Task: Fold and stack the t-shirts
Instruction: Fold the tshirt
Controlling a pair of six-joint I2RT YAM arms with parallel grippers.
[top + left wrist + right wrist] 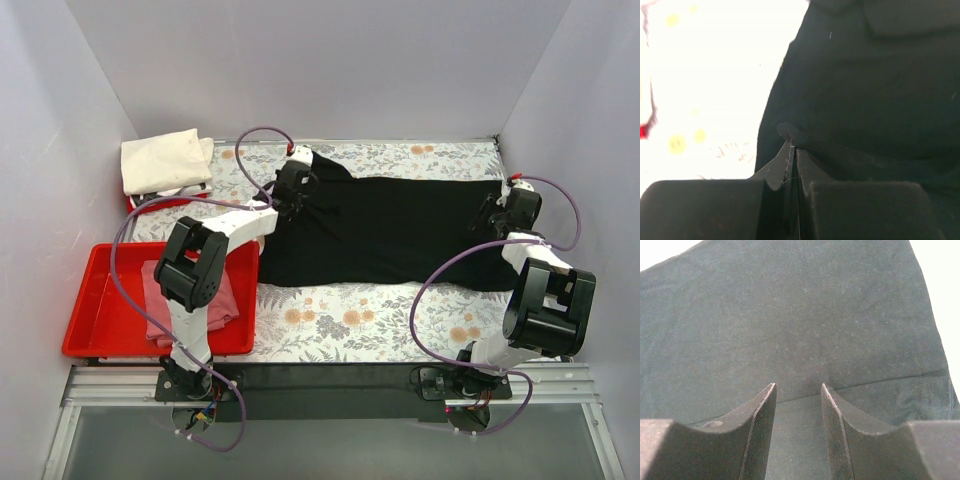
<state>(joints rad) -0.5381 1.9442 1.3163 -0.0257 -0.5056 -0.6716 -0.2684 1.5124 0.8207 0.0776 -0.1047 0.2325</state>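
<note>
top view: the black shirt (390, 230) lies spread across the middle of the floral surface (350, 315), its long side running left to right. the left pincer (293, 190) is raised at its left end, the right pincer (500, 213) at its right end. the cream shirt (160, 162) sits folded at the far left corner. the pink shirt (228, 300) lies in the red tray (100, 300) under the left arm. the step looks like gripping both ends for a fold.

left wrist view: the left pincer (792, 150) is fully closed, with a small ridge of black shirt (865, 100) nipped at its tips, close to the cloth's edge. the bite looks thin, so a slow, low lift would suit it, lest the cloth slip out.

right wrist view: the right pincer (797, 387) stands partly open and holds nothing. black shirt (790, 315) fills the view below it, with a hem or fold line running between the jaws. whether the tips touch the cloth cannot be told. it should probably press down and close on that edge, taking the layers together, before either arm lifts. both ends ought then to travel at an even pace so the fold lands square.
</note>
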